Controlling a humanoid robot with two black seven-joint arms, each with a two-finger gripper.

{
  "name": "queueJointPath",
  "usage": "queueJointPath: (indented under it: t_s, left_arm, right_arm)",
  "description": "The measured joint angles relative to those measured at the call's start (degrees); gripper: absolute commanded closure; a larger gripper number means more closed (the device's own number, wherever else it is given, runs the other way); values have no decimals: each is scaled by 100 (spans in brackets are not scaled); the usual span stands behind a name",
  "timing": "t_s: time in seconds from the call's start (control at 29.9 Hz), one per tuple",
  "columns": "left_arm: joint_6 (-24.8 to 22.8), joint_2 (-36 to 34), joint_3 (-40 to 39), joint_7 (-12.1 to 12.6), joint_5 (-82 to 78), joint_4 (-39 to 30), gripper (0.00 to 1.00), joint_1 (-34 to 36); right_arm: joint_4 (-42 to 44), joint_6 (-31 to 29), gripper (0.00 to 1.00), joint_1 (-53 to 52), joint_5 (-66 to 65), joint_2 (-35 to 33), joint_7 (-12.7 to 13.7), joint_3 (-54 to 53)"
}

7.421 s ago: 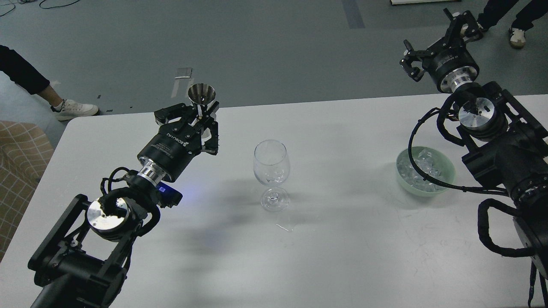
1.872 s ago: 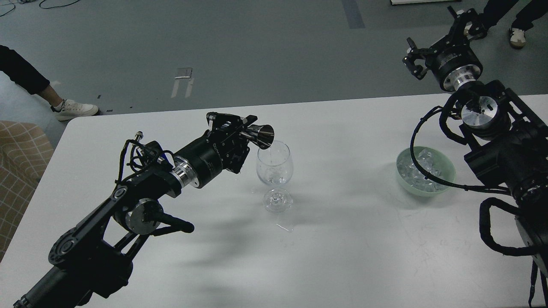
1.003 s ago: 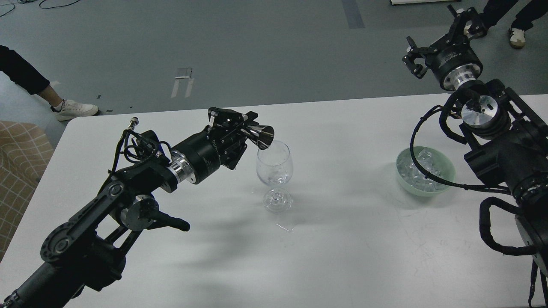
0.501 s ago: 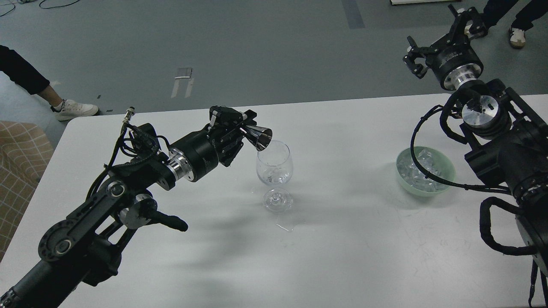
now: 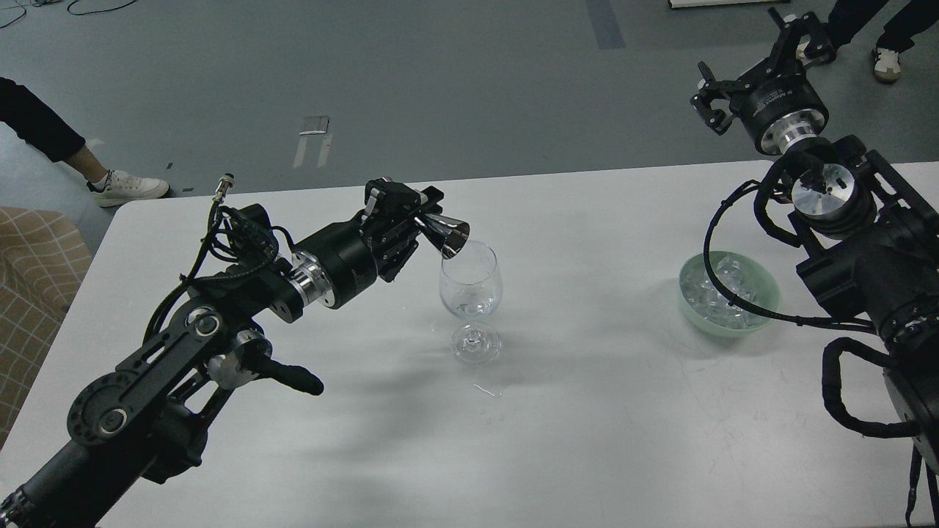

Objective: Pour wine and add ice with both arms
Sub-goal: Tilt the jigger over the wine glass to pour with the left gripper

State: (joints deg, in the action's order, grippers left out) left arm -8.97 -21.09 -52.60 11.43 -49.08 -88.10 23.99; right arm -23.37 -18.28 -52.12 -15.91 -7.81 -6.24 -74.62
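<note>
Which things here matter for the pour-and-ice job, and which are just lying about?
In the job:
- metal jigger, tipped over the wine glass, in the left claw
- ice in the green bowl
- right claw

Lying about:
- checked cushion
- bystanders' shoes

Clear ice point(image 5: 722, 293) chunks lie heaped on the right, and the upright wine glass point(image 5: 470, 282) at centre seems nearly empty.
</note>
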Motion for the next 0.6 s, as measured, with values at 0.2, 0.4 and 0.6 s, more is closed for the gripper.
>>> queueJointPath:
  t_s: [0.2, 0.4, 0.6]
  left_arm:
    - [0, -66, 21, 10, -2, -45, 100, 17]
    - [-6, -124, 29, 65, -5, -121, 100, 54]
    - [-7, -179, 30, 70, -93, -136, 100, 176]
  right_arm:
    - [0, 0, 0, -2, 0, -32, 0, -16]
    - [0, -1, 0, -9, 5, -36, 0, -18]
    - [0, -8, 0, -9, 9, -36, 0, -18]
